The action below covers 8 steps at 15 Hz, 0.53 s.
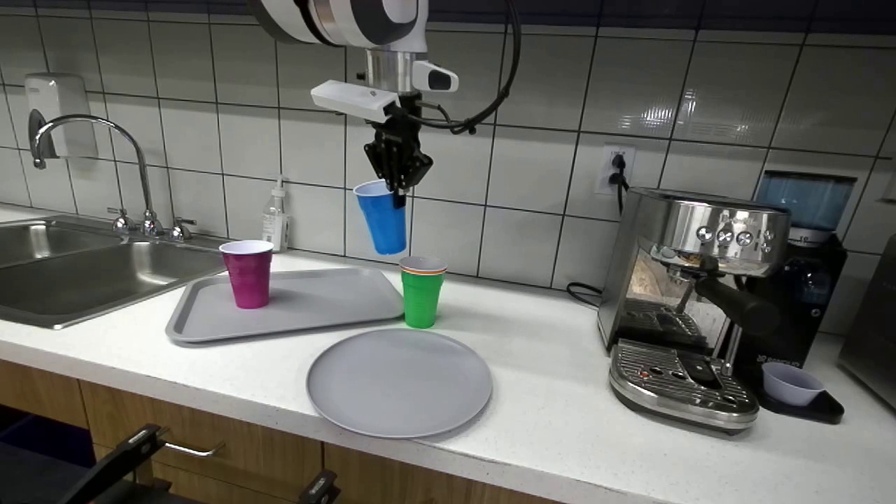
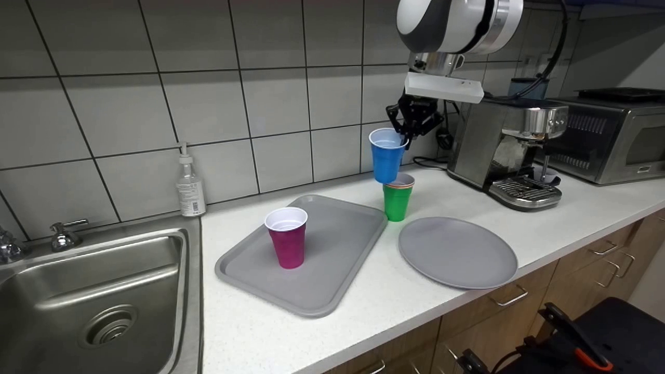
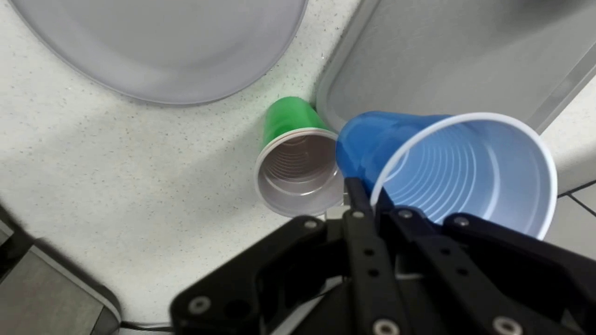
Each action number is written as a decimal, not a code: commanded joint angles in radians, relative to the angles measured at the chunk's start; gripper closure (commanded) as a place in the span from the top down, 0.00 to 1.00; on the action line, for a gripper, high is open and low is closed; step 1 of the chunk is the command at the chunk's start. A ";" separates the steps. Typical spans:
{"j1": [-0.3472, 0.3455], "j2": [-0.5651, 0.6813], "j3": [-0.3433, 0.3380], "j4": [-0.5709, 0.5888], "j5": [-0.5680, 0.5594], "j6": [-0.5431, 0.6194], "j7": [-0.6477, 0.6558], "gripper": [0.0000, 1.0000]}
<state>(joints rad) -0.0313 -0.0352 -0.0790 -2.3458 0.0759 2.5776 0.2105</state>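
Note:
My gripper (image 3: 368, 191) is shut on the rim and side wall of a blue cup (image 3: 372, 139) with a white inside. One finger is outside the wall and one inside. In both exterior views the blue cup (image 1: 381, 224) (image 2: 386, 162) hangs in the air, slightly tilted, above and beside a green cup (image 1: 421, 301) (image 2: 396, 203). The green cup stands upright on the counter; more than one rim shows at its top, with an orange band. In the wrist view the green cup (image 3: 291, 113) has a greyish inside. A magenta cup (image 1: 249, 278) (image 2: 289, 246) stands upright on a grey tray (image 1: 336, 297).
A round grey plate (image 1: 399, 383) lies near the counter's front edge. The grey tray (image 2: 332, 291) lies between it and the metal sink (image 2: 104, 259). A soap bottle (image 2: 190, 189) stands by the tiled wall. A coffee machine (image 1: 693, 301) and a microwave (image 2: 613, 135) stand along the counter.

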 commanded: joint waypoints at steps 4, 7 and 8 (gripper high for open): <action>-0.031 0.006 -0.009 0.034 0.013 -0.028 0.021 0.01; -0.039 0.009 -0.014 0.041 0.012 -0.029 0.032 0.01; -0.042 0.011 -0.015 0.043 0.009 -0.028 0.040 0.01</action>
<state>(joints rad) -0.0570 -0.0317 -0.0960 -2.3319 0.0772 2.5776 0.2263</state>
